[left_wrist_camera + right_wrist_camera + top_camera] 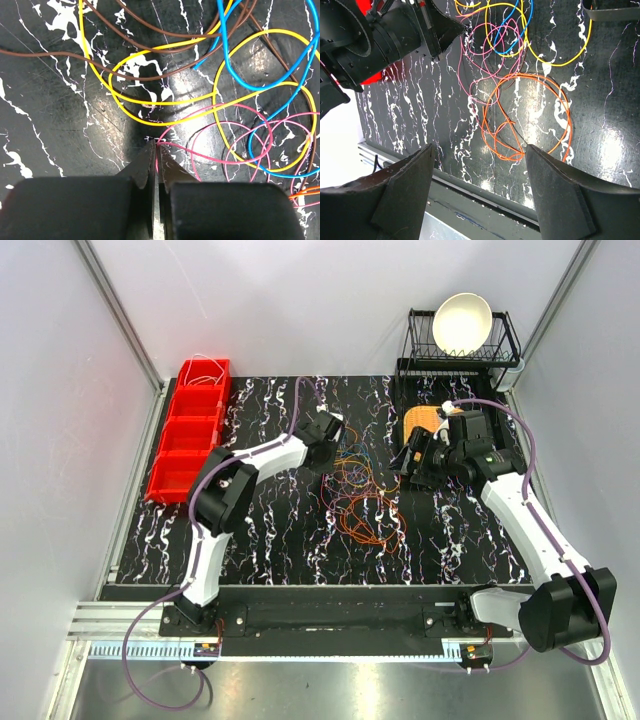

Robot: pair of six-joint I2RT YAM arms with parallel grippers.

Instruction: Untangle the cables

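The cables (pixel 365 495) lie in one overlapping heap at the middle of the tabletop (pixel 270 530), orange, yellow, blue, brown and pink loops crossing one another, so treat the untangling as barely begun. Your left tool (pixel 156 150) sits at the heap's left edge, pinched tight on a pink cable (pixel 170 144). Your right tool (pixel 479 150), just right of the heap, is spread wide and holds nothing.

The cables (pixel 365 498) lie tangled on the black marbled table (pixel 265 540) between the left claw (pixel 331 452) and right claw (pixel 410 466).
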